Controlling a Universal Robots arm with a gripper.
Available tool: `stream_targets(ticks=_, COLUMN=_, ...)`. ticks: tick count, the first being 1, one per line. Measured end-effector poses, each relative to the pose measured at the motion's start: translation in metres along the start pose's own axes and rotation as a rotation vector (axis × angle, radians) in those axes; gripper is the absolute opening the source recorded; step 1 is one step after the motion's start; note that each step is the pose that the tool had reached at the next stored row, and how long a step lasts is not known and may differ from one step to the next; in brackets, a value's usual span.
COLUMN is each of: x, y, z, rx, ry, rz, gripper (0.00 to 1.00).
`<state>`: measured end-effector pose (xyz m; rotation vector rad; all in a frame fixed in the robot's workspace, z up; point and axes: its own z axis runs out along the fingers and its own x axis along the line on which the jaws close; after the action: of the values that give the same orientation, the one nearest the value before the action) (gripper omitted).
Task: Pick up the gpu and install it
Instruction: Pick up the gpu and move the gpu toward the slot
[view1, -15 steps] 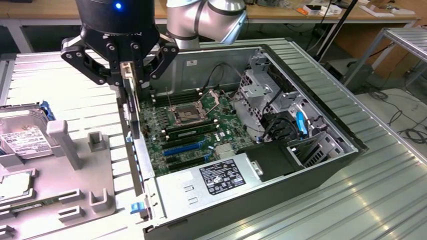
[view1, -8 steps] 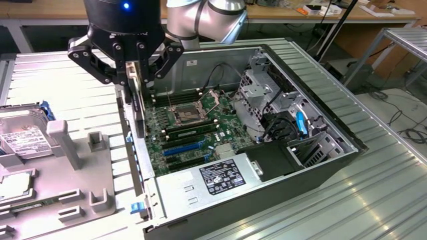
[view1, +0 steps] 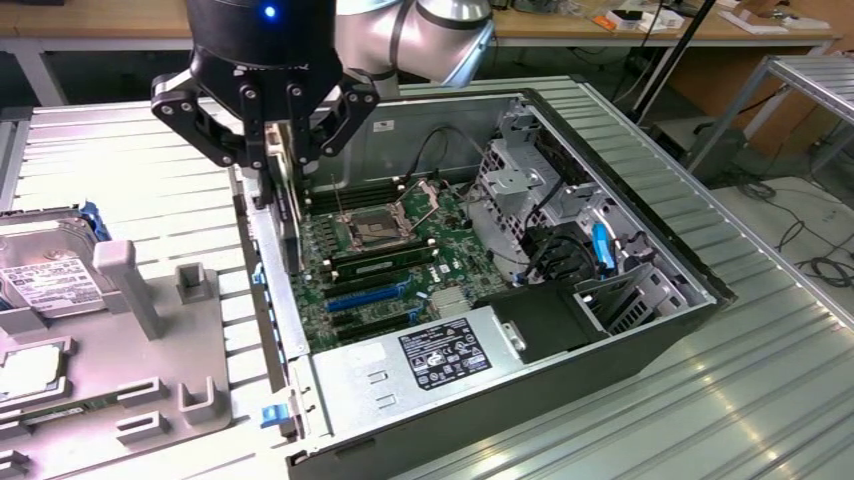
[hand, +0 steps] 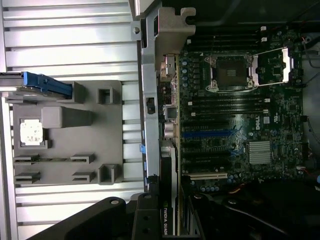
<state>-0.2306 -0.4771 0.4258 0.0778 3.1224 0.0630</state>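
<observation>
The gpu (view1: 283, 215) hangs on edge, a thin dark card with its silver bracket at the far end, over the rear wall of the open computer case (view1: 667, 300). My gripper (view1: 278, 150) is shut on the card's upper edge. In the wrist view the gpu (hand: 169, 192) appears edge-on with white lettering, between my gripper's (hand: 170, 227) black fingers (hand: 145, 220). It is above the case's rear edge, beside the motherboard (view1: 387, 250). The blue and black expansion slots (view1: 363, 295) (hand: 210, 134) lie bare, a short way from the card.
A grey parts fixture (view1: 147, 330) (hand: 65, 135) lies outside the case, holding a silver hard drive (view1: 40, 275), a processor (view1: 27, 370) (hand: 31, 132) and a memory stick (view1: 60, 410). Inside the case are the power supply (view1: 434, 355), a drive cage (view1: 521, 180) and cables (view1: 554, 255).
</observation>
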Motion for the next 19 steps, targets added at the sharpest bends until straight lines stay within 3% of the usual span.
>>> stream_targets(ticks=19, x=-0.017, y=0.0008, z=0.0004, rx=-0.0001, ry=0.0000, rz=0.000, gripper=0.27)
